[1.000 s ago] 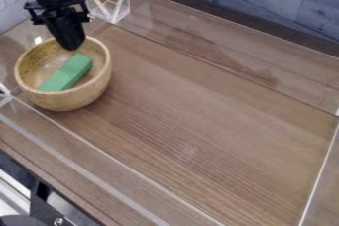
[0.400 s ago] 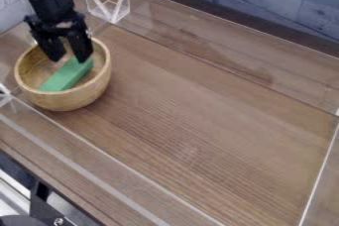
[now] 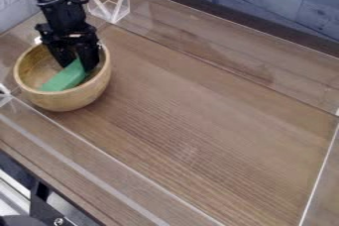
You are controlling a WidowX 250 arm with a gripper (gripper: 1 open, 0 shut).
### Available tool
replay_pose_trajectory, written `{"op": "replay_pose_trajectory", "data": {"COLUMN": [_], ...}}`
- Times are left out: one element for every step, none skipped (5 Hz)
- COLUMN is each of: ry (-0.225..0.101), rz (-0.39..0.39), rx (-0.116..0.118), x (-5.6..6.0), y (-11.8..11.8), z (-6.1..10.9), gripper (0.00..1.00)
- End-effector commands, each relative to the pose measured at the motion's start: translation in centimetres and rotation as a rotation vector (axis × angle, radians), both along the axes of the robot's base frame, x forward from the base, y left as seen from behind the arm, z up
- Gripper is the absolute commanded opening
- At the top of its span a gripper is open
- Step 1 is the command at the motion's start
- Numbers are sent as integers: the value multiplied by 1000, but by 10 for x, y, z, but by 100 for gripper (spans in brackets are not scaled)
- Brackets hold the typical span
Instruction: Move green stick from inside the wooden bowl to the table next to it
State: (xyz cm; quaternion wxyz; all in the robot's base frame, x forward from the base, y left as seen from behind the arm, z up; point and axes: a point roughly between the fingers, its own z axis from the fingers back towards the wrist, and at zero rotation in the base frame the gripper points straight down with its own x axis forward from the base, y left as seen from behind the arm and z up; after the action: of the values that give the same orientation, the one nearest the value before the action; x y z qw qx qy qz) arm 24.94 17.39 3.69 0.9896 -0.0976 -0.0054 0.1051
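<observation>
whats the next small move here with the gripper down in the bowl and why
Probably close the fingers on the green stick. The gripper points down into the wooden bowl, its dark fingers straddling the stick's upper end, and the stick lies inside the bowl, not on the table. Whether the fingers already pinch it is unclear.

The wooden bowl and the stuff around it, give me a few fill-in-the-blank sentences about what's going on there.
1. The green stick lies inside the wooden ____.
2. The black tool reaches into the wooden bowl from ____.
3. The wooden bowl sits near the ____ edge of the table in the camera view.
4. The table is edged by clear ____.

Missing words: bowl; above; left; walls
</observation>
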Motion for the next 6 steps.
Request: {"op": "replay_pose_trajectory", "data": {"ry": [-17, -14, -10, -7, -5, -1], "rz": [54, 83, 109, 35, -39, -44], "rx": [20, 19, 20, 20, 21, 21], "x": [2, -3, -7, -4, 0, 7], "y": [-5, -7, -9, -10, -10, 1], "z": [14, 18, 19, 14, 9, 12], "gripper": [0, 0, 0, 0, 0, 0]}}
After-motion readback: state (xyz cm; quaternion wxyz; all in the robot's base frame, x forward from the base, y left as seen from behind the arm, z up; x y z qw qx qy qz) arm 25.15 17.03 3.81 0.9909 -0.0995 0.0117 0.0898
